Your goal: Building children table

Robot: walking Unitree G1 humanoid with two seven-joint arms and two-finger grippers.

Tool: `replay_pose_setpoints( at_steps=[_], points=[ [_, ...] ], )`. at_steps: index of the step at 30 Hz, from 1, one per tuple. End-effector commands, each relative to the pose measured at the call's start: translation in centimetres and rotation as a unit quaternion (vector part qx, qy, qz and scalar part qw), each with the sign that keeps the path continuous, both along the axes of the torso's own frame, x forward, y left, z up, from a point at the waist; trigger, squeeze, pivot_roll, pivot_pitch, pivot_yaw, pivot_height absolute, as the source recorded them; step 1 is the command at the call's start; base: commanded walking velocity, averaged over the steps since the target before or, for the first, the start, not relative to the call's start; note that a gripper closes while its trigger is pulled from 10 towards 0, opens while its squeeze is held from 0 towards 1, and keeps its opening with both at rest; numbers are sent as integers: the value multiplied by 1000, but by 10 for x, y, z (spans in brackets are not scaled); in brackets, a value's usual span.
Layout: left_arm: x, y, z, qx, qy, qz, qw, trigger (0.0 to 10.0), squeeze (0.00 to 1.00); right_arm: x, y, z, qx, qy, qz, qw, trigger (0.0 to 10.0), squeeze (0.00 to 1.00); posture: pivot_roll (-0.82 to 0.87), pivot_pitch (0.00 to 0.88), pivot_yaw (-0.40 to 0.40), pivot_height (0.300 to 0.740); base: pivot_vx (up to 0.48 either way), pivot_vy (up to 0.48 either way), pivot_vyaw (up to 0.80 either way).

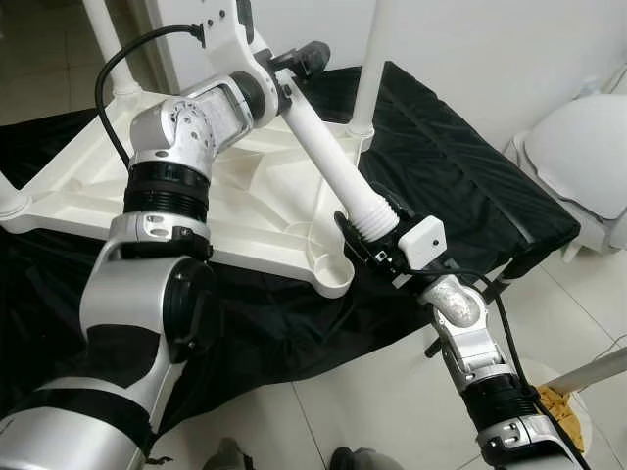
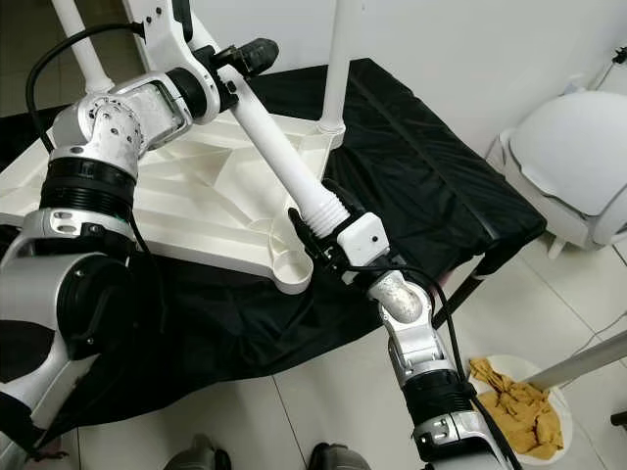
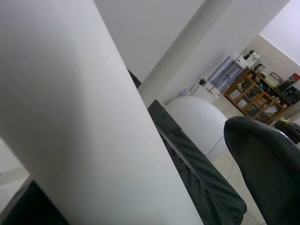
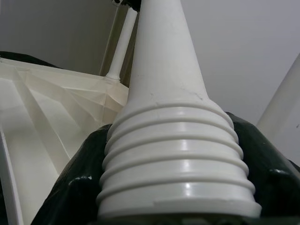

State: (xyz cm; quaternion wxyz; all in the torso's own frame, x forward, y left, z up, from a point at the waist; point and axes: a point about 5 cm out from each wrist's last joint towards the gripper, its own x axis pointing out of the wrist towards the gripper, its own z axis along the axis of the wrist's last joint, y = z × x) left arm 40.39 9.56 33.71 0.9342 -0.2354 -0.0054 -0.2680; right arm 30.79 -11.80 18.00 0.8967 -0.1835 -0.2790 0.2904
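White plastic throughout: upturned child's table top (image 1: 235, 201) lying on black cloth (image 1: 460, 186) over a table, ribbed underside up, legs already standing in far corners, upright leg (image 1: 370, 59) at the back.

Left eye view: loose table leg (image 1: 328, 162) held slanted between both arms, threaded end (image 1: 377, 217) low, just above the empty corner socket (image 1: 331, 272). Right pincer (image 1: 377, 240) pinching the leg at the threads, probably to steer that end into the socket. Left pincer (image 1: 294, 69) at the upper end of the leg, likely steadying it and ready to turn it; closed or spread, cannot tell. White seat (image 1: 583, 157) off to the right.

Right eye view: same arrangement, threaded end near the socket but apart from it; bowl of tan scraps (image 2: 514, 401) on the floor tiles by the right arm.

Left wrist view: smooth white shaft of the leg very close across the picture, one black fingertip (image 3: 265, 159) beside it, contact not visible; shelving far in the background.

Right wrist view: ridged threads of the leg nested between black fingers (image 4: 70, 187), squeezed from both sides, table top's ribs beyond.

Judged step: seating the last leg, not yet entered.
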Motion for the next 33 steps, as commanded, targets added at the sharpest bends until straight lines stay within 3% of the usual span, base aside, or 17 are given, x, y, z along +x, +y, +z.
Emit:
replay_pose_setpoints(
  at_steps=[1,2,3,16,17,18,19,27,28,31,32,33],
  points=[
    [-2,-2,13,-1,-27,-11,1000,9725,0,-1,0,-3,-15,7,3,1000,10000,0,-77,72,10,740,0,0,0],
    [-2,-2,13,-1,-27,-11,1000,9725,0,-1,0,-3,-15,7,3,1000,10000,0,-77,72,10,740,0,0,0],
    [-4,-3,13,2,-33,-18,999,0,0,0,0,-3,-17,7,2,1000,10000,0,-75,72,8,740,0,0,0],
    [-17,-18,13,-13,-49,-81,995,0,0,7,-7,1,-14,8,-27,999,10000,0,-57,71,-1,740,0,0,0],
    [-18,-19,12,-15,-46,-83,995,0,0,8,-7,2,-14,9,-29,999,10000,82,-54,70,-3,740,0,0,0],
    [-18,-19,12,-15,-46,-83,995,0,0,8,-7,2,-14,9,-29,999,10000,82,-54,70,-3,740,0,0,0],
    [-18,-19,12,-13,-46,-82,996,0,0,10,-8,2,-8,14,-25,1000,10000,1000,-53,68,-4,740,0,0,0],
    [-24,-20,22,0,-78,-77,994,0,0,13,-9,8,6,19,-25,999,10000,1000,-52,62,-11,740,0,0,0],
    [-27,-22,25,14,-93,-79,992,10000,0,14,-10,9,9,25,-24,999,10000,1000,-52,62,-13,740,0,0,0],
    [-37,-27,34,43,-134,-82,987,10000,0,19,-8,13,17,58,-13,998,10000,1000,-52,59,-16,740,0,0,0],
    [-41,-29,37,44,-149,-85,984,10000,0,20,-7,17,21,67,-10,997,10000,298,-52,57,-17,740,0,0,0],
    [-41,-29,37,44,-149,-85,984,10000,0,20,-7,17,21,67,-10,997,10000,298,-52,57,-17,740,0,0,0]
  ],
)
